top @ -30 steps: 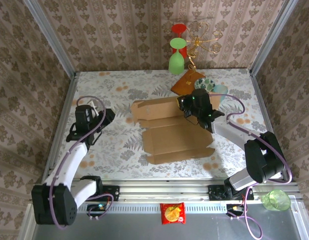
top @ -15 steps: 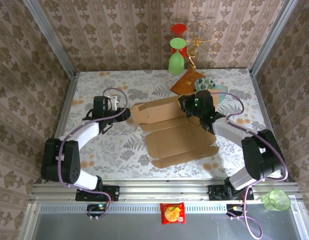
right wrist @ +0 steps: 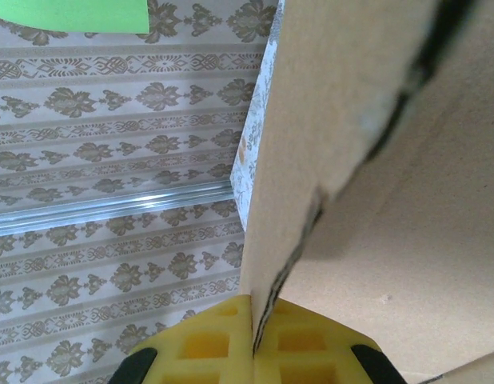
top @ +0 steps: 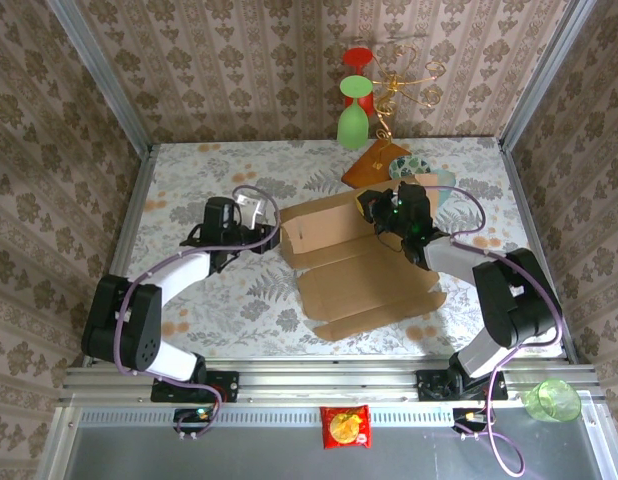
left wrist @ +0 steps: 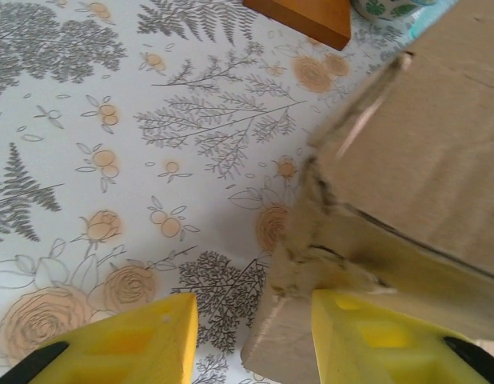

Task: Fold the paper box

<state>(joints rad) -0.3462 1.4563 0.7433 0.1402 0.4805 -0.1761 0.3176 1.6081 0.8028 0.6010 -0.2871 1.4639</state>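
Top external: left pincer (top: 261,230), jaws apart, just beside the raised left corner of the paper box (top: 364,285) on the desk (top: 204,165); right pincer (top: 382,213) clamped on its upturned rear panel; judged mid-fold, rear wall; next, likely nipping that corner.

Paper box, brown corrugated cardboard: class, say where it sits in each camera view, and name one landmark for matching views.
Top external: the brown corrugated cardboard paper box lies in the middle of the picture.
Left wrist: its corner fills the right side.
Right wrist: it fills the right half, close up.
Landmark: the glossy orange-brown wooden slab, behind the box in the top view, at the top edge of the left wrist view.
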